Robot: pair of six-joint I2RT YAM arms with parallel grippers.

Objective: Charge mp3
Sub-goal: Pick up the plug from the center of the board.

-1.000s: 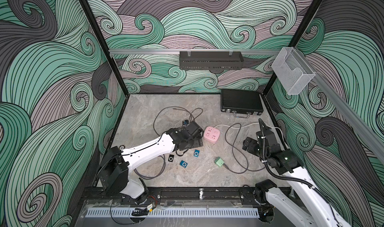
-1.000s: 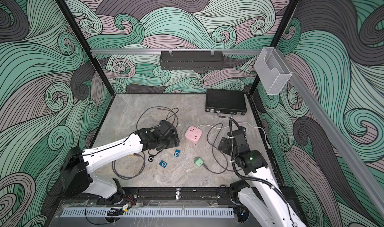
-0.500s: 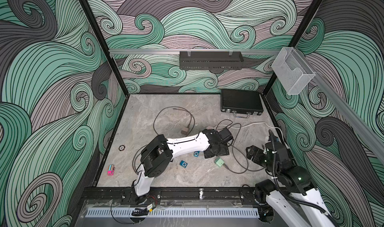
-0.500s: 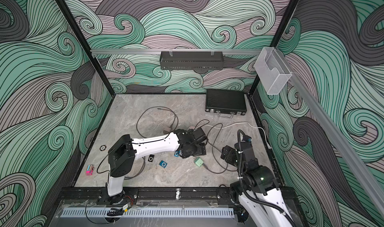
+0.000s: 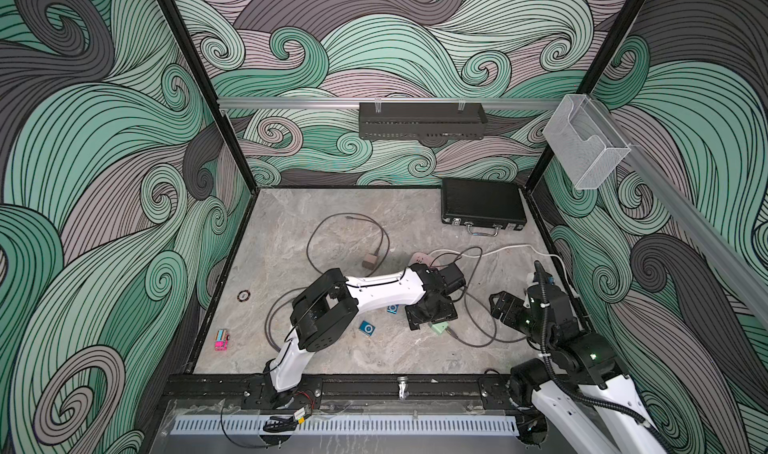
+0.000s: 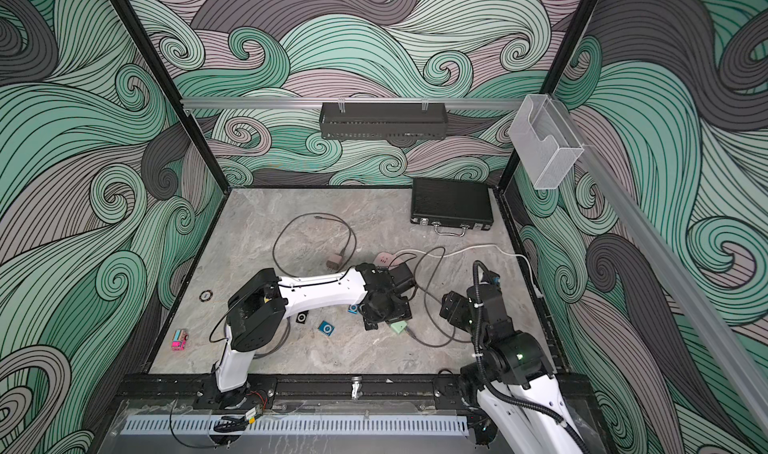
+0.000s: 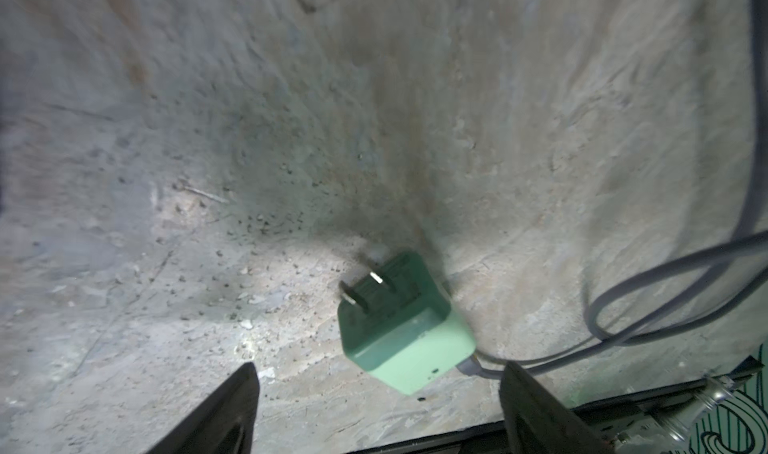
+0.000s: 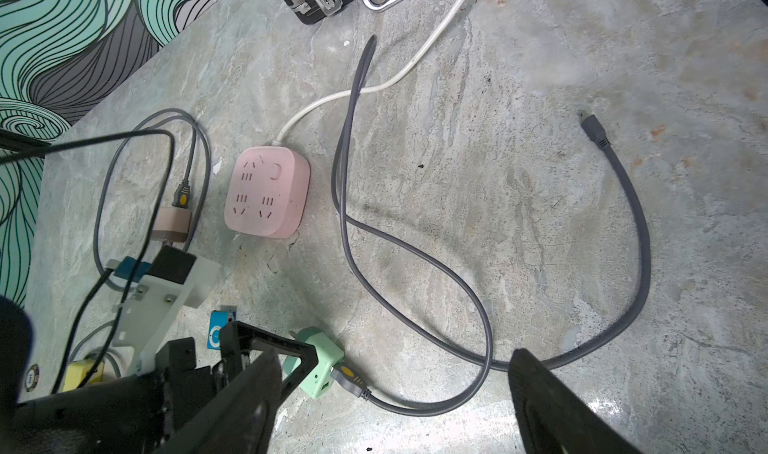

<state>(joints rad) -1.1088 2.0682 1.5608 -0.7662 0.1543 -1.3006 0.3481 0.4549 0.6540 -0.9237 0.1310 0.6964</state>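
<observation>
Three mp3 players are lying flat near the table's middle. The black mp3 player [image 6: 302, 318] is leftmost, the near blue mp3 player [image 6: 326, 328] is beside it, and the far blue mp3 player [image 6: 353, 309] is just left of the left gripper [image 7: 376, 367].

Three plug adapters. The green adapter [image 7: 405, 323] is lying on its side, prongs showing, right under the left gripper, whose fingers are standing wide apart and gripping nothing. The tan adapter [image 5: 369, 261] is sitting farther back.

Three grey cables. The grey cable [image 8: 643, 240] is plugging into the green adapter and looping right, its free plug [image 8: 592, 128] lying bare on the table. The second grey cable [image 5: 308, 248] is looping from the tan adapter.

One pink power strip [image 8: 268, 192], its white cord [image 5: 511, 247] running right. One toy car [image 5: 221, 340] and one round token [image 5: 243, 295] are sitting at the left edge. The right gripper [image 8: 392, 354] is hovering at the right, fingers spread, holding nothing.

The table [image 5: 332, 360] is showing grey marbled stone. The walls are carrying green, grey and mauve swirls.

Containers: the black case [image 5: 482, 203] is lying latched at the far right, inside hidden. The wall basket [image 5: 422, 119] is hanging on the back rail, contents not visible. The clear holder [image 5: 582, 149] is hanging on the right rail.
</observation>
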